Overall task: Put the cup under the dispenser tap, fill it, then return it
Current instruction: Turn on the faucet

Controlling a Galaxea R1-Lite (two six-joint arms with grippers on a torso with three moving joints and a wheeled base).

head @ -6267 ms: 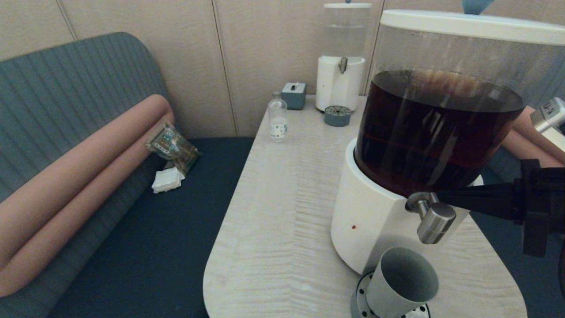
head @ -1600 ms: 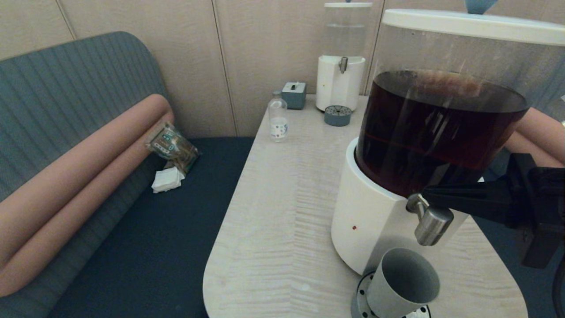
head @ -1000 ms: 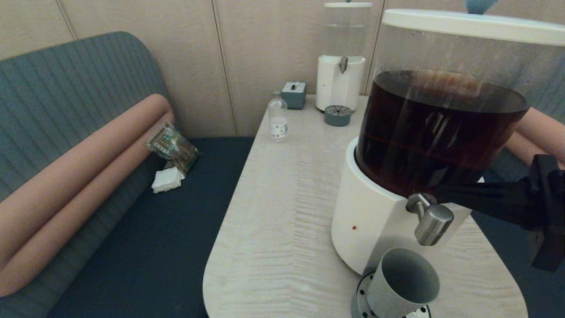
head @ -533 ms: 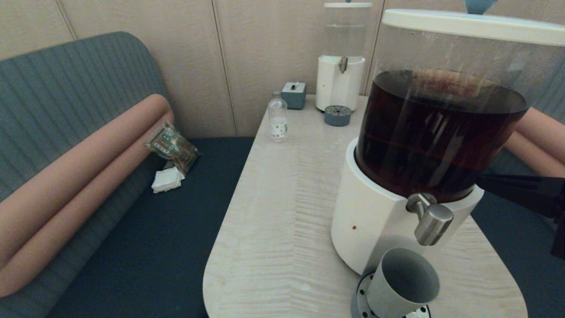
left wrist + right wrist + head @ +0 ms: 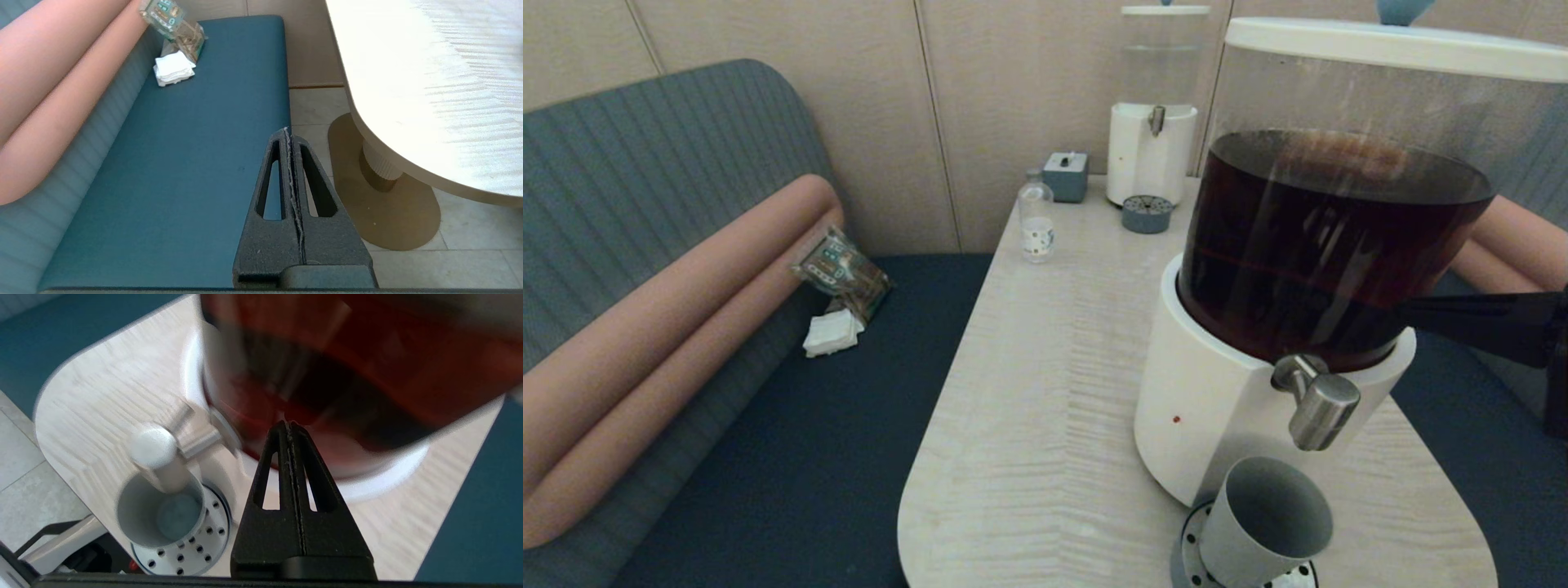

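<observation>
While the big dispenser (image 5: 1282,269) of dark brown liquid fills the near right of the table (image 5: 1045,392) in the head view, the cup (image 5: 1262,523) stands upright on the perforated drip tray (image 5: 1188,543) at its foot, directly below the dispenser tap (image 5: 1316,400). The right gripper (image 5: 1413,314) reaches in from the right edge, its black tip level with the tank's lower rim and well clear of the tap. Far back stand a smaller dispenser (image 5: 1152,114) of clear liquid, a small bottle (image 5: 1037,222) and a grey box (image 5: 1066,175).

From the left wrist, the left gripper (image 5: 288,134) hangs with fingers pressed together, gripping nothing, over the blue bench seat (image 5: 175,163) left of the table (image 5: 429,81).

From the right wrist, the right gripper (image 5: 287,426) is clenched on nothing, its tip close against the tank (image 5: 351,363). Beside it the dispenser tap (image 5: 163,453) hangs over the cup (image 5: 159,512), whose pale bottom shows, on the drip tray (image 5: 196,549).
</observation>
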